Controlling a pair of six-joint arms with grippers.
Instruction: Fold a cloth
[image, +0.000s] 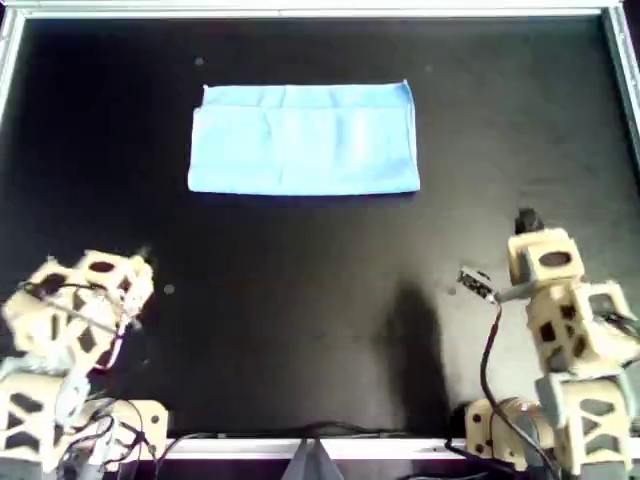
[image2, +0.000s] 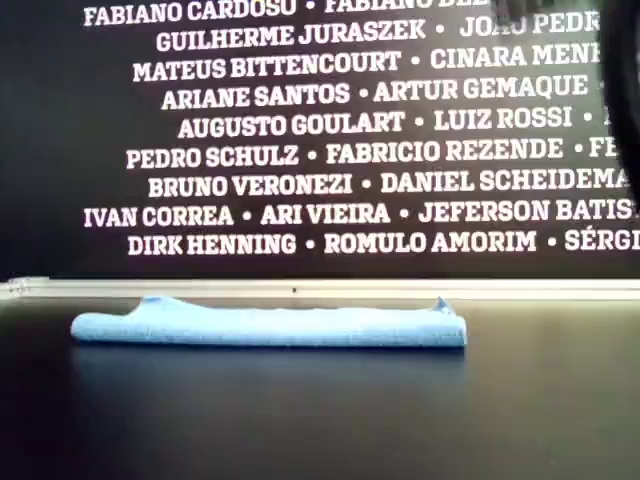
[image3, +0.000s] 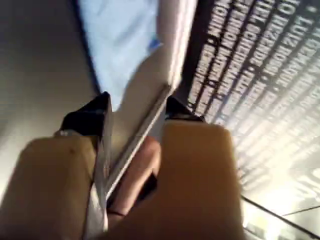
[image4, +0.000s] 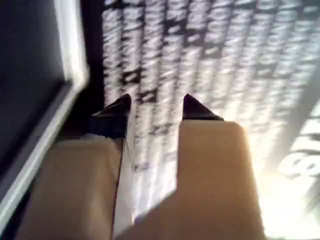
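While both arms sit withdrawn at the near edge, the black table (image: 320, 300) carries only the cloth (image: 304, 138), at 12 o'clock in the overhead view. It lies flat as a doubled rectangle, edges roughly matched, which suggests one fold is done and another may remain. My first gripper (image3: 136, 107) stands with jaws apart, empty, aimed toward the cloth. My second gripper (image4: 153, 107) is likewise parted and empty, pointing at the lettered wall (image2: 360, 130), clear of the work.
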